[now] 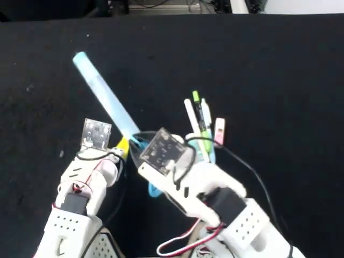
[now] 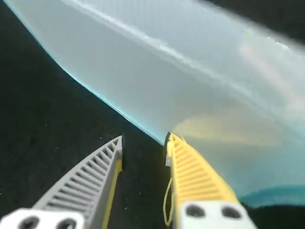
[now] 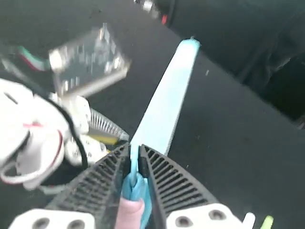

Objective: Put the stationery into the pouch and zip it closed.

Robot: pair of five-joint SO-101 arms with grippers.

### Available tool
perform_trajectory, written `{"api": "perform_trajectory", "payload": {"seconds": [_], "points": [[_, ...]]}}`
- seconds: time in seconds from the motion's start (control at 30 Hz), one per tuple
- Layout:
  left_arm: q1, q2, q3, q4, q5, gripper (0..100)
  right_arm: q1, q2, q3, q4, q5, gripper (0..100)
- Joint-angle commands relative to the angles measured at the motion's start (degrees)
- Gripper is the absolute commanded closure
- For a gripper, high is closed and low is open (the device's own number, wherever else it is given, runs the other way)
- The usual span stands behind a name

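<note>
The long pale-blue pouch (image 1: 105, 94) lies slanted across the black table (image 1: 258, 70), its near end between both arms. My right gripper (image 3: 134, 150) is shut on that near end of the pouch (image 3: 167, 105); something pink (image 3: 128, 210) sits deep between its jaws. My left gripper (image 2: 143, 143) is open, its yellow finger (image 2: 190, 174) touching the pouch's (image 2: 181, 71) edge and its grey finger (image 2: 90, 181) over bare table. The stationery (image 1: 203, 124), several pens, a green marker and a pink eraser (image 1: 219, 131), lies in a bunch beside the right arm, outside the pouch.
The left arm (image 1: 80, 188) and right arm (image 1: 215, 199) stand close together at the near edge, their fingertips almost touching. A black cable (image 1: 252, 172) loops over the table beside the right arm. Open black table stretches to the far side and to the right.
</note>
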Motion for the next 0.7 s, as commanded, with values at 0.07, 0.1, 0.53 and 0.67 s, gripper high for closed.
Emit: {"api": "perform_trajectory", "payload": {"seconds": [0.07,0.1,0.53,0.67], "points": [[-5.58,0.35,-1.01,-1.32,-0.53,84,0.53,-1.27,5.58,-2.81,-0.09,98.8],[-6.46,0.35,-1.54,-1.23,-0.35,84,0.53,-1.27,6.64,-2.81,-0.09,98.8],[-12.70,0.26,-8.66,8.09,-0.18,84,0.70,-1.27,16.92,-8.79,-0.09,98.8],[-12.70,0.26,-10.24,10.11,-0.18,84,0.79,-1.27,12.44,-2.73,-0.09,98.8]]}}
